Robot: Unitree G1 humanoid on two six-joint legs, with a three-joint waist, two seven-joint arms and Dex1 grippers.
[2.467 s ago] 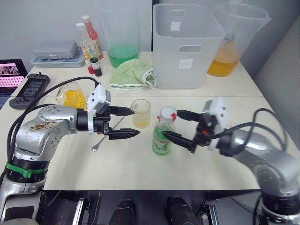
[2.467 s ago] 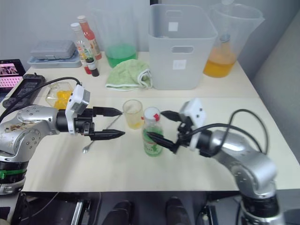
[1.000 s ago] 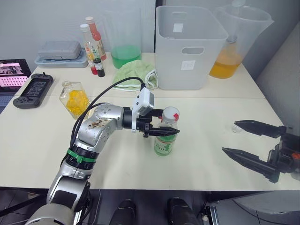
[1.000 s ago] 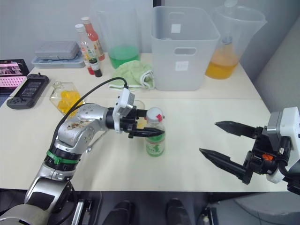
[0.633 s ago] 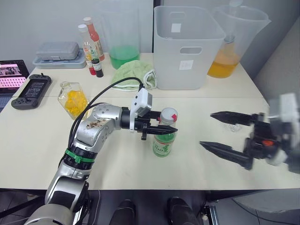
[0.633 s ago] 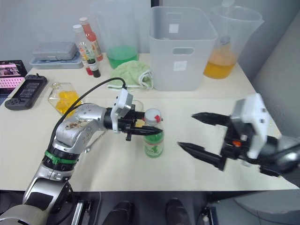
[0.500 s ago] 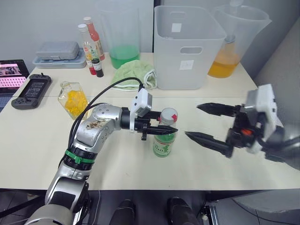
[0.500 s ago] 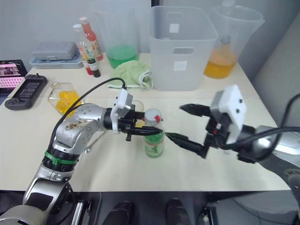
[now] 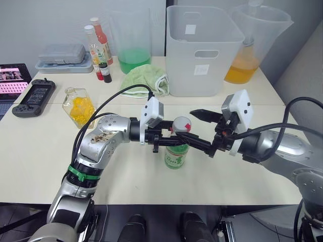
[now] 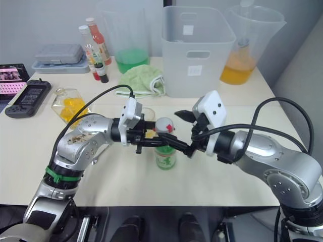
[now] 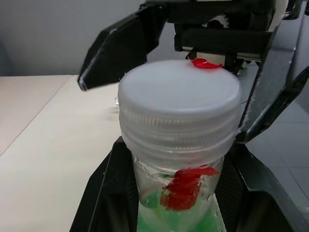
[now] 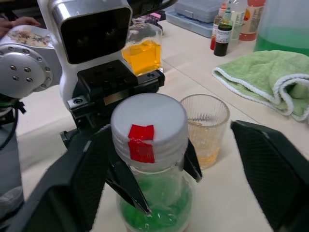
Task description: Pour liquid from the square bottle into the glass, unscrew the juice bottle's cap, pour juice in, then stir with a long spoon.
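The juice bottle (image 9: 175, 157) stands upright at the table's middle, green liquid inside. My left gripper (image 9: 175, 137) is shut on its neck, just under the white cap (image 9: 180, 124) with the red mark. My right gripper (image 9: 184, 124) is open, with one finger on each side of the cap; in the right wrist view the cap (image 12: 148, 126) has a gap to the far finger. The glass (image 12: 204, 126), holding a little yellowish liquid, stands just behind the bottle. The square bottle (image 9: 78, 106) with orange liquid sits at the left. The long spoon is partly hidden by my left arm.
A white bin (image 9: 202, 50) stands at the back centre. It has a pitcher of green liquid (image 9: 132, 48) to its left and one of orange liquid (image 9: 252, 48) to its right. A green towel (image 9: 145, 80), sauce bottles (image 9: 98, 45), a grey case (image 9: 63, 53) and a handheld console (image 9: 33, 93) lie behind and to the left.
My right arm swung in from the right edge to the bottle's cap, and its jaws are open. My left gripper has closed on the bottle's neck.
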